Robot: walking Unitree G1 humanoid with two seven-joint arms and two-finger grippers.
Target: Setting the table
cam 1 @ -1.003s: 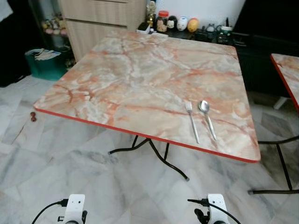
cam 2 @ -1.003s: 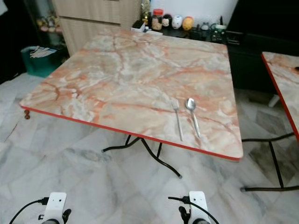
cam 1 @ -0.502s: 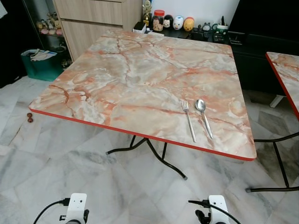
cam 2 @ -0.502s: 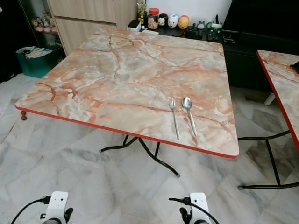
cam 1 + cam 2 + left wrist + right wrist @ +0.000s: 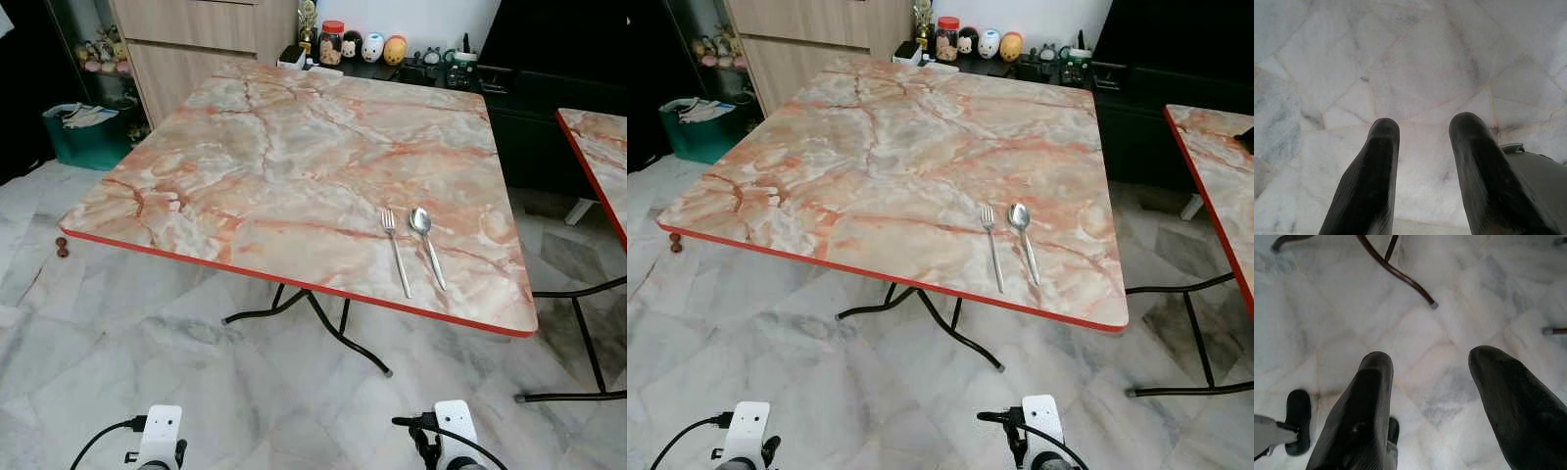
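Note:
A silver fork (image 5: 396, 251) and a silver spoon (image 5: 427, 245) lie side by side near the front right corner of a marble-patterned table (image 5: 284, 166) with a red edge. Both arms hang low in front of me, over the floor. My left gripper (image 5: 1423, 128) is open above white marble tiles, with nothing between its fingers. My right gripper (image 5: 1430, 364) is open too, pointing down at the floor near the table's dark metal leg (image 5: 1396, 271).
A second table (image 5: 598, 147) of the same kind stands to the right. Behind the main table are a wooden cabinet (image 5: 196, 39), a dark low shelf (image 5: 460, 78) with jars and figurines, and a green bin (image 5: 83, 132) at the left. Curved metal legs (image 5: 323, 323) spread under the table.
The camera has shifted slightly; the table sits a little higher and further left in view. Fork and spoon have not moved on the table.

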